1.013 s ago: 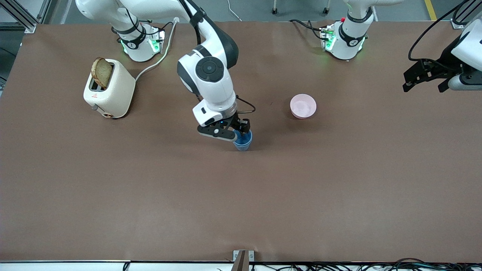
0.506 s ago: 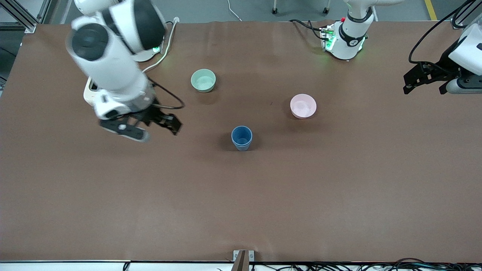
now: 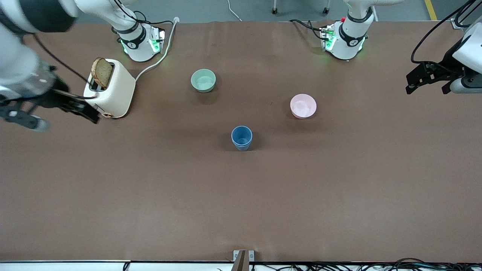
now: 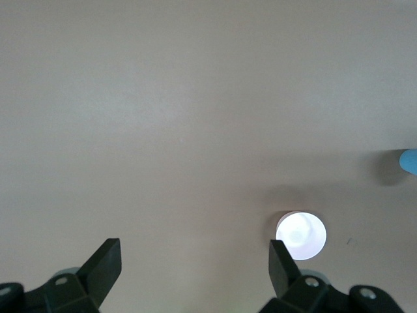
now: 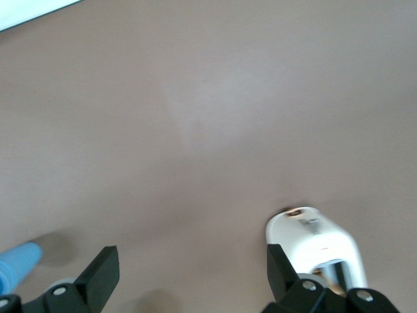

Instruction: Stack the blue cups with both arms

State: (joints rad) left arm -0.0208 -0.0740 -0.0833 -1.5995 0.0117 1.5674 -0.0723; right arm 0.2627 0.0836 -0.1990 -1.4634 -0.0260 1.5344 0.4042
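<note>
One blue cup shape (image 3: 241,137) stands upright mid-table; I cannot tell whether it is two cups nested, and no separate second blue cup shows. It also shows at the edge of the left wrist view (image 4: 409,161) and of the right wrist view (image 5: 18,261). My right gripper (image 3: 56,114) is open and empty in the air beside the toaster, at the right arm's end of the table; it also shows in its wrist view (image 5: 192,264). My left gripper (image 3: 427,81) is open and empty at the left arm's end; it also shows in its wrist view (image 4: 195,261).
A cream toaster (image 3: 111,88) with a slice of bread in it stands near the right arm's base, and shows in the right wrist view (image 5: 313,244). A pale green bowl (image 3: 203,80) and a pink bowl (image 3: 303,106) sit farther from the front camera than the cup. The pink bowl shows in the left wrist view (image 4: 301,235).
My right gripper let go of the blue cup and swung away to the right arm's end of the table, uncovering the green bowl. The left arm has barely moved.
</note>
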